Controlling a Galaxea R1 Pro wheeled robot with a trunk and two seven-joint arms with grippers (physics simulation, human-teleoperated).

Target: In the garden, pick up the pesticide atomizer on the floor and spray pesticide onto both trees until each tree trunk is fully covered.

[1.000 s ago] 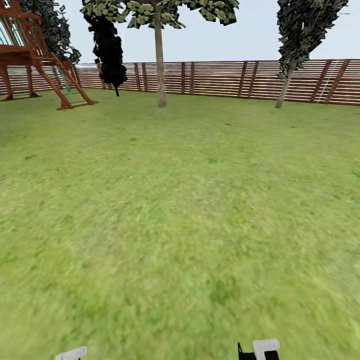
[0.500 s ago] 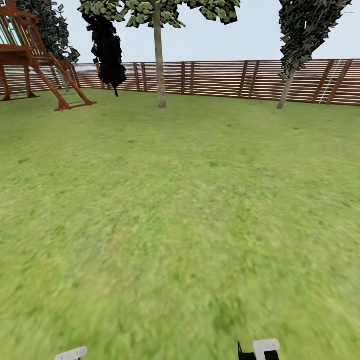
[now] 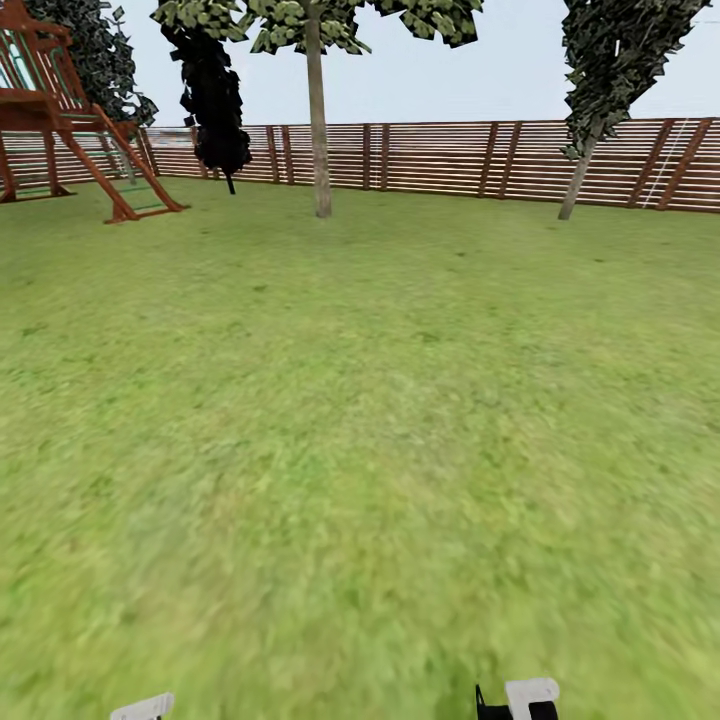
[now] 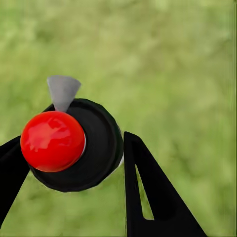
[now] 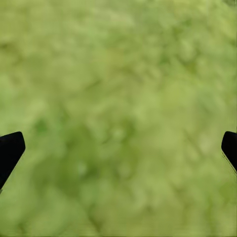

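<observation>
My left gripper (image 4: pixel 74 148) is shut on the pesticide atomizer (image 4: pixel 52 140), a dark round bottle with a shiny red top and a small grey nozzle, held over blurred grass. Far across the lawn (image 3: pixel 360 420) stands a tree with a straight pale grey-brown trunk (image 3: pixel 320 130) and a blocky green canopy (image 3: pixel 320 20), in front of the slat fence (image 3: pixel 450 155). My right gripper (image 5: pixel 118 148) is open over the grass, with only its two dark fingertips (image 5: pixel 10 150) in the picture and nothing between them.
A red-brown wooden play frame with a ladder (image 3: pixel 70 120) stands at the far left. A near-black narrow tree (image 3: pixel 215 100) is beside the pale trunk, and a dark-leaved tree with a slanted trunk (image 3: pixel 578 180) is at the far right. White arm parts (image 3: pixel 530 695) show at the head view's lower edge.
The head view has crept forward over the lawn, so the grass slides toward me and the trees shift slightly. Both arms keep their places in the picture.
</observation>
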